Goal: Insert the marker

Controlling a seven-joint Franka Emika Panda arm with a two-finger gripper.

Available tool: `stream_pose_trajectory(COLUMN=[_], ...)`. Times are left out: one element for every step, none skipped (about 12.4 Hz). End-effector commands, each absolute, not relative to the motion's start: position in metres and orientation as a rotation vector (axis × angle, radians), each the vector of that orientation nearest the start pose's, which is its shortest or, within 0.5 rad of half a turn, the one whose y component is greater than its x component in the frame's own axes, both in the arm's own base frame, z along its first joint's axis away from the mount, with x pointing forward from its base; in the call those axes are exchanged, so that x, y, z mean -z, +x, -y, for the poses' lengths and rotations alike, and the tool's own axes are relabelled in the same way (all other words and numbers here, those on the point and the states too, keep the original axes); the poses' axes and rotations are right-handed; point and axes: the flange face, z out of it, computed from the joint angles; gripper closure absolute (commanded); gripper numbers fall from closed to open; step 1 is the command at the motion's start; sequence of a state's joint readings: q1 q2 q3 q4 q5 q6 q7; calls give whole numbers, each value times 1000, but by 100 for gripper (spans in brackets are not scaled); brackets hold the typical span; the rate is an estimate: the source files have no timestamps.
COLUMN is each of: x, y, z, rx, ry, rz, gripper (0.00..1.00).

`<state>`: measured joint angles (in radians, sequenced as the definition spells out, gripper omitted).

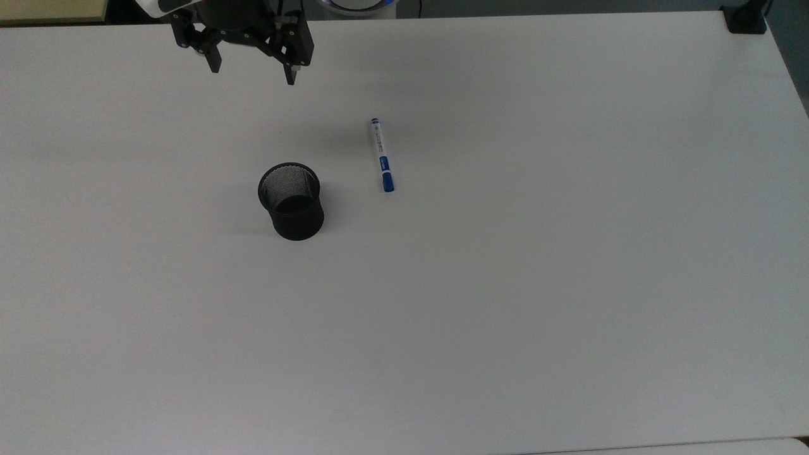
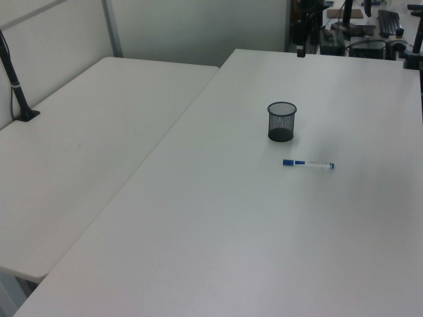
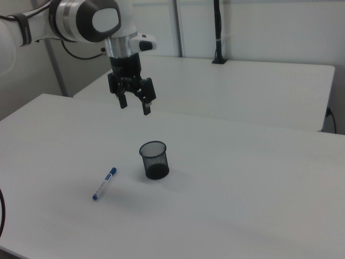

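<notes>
The marker (image 1: 382,155) lies flat on the white table (image 1: 569,284), near the upright black mesh cup (image 1: 291,201) but not touching it: to the cup's right in the top view, to its left in the right view (image 3: 104,183), and in front of it in the left view (image 2: 308,164). The gripper (image 1: 253,66) hangs in the air above the table with its two fingers spread apart and nothing between them, well away from the marker and the cup (image 3: 154,159), as the right view (image 3: 135,105) shows.
</notes>
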<state>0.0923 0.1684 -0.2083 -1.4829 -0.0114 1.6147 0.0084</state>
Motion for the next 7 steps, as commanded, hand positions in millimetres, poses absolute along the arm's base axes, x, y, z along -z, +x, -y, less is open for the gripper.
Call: stream_pose_trajectory(x=[-579, -579, -583, -584, -583, -583, -583], y=[591, 590, 588, 587, 586, 585, 585], z=[63, 64, 67, 67, 69, 68, 68], rx=[-81, -83, -72, -76, -93, -101, -101], ry=[-3166, -3165, -3163, -3163, -3162, -3162, -3160], rz=[-219, -221, -226, -224, -217, -215, -215], gripper=[0, 0, 0, 0, 0, 0, 0])
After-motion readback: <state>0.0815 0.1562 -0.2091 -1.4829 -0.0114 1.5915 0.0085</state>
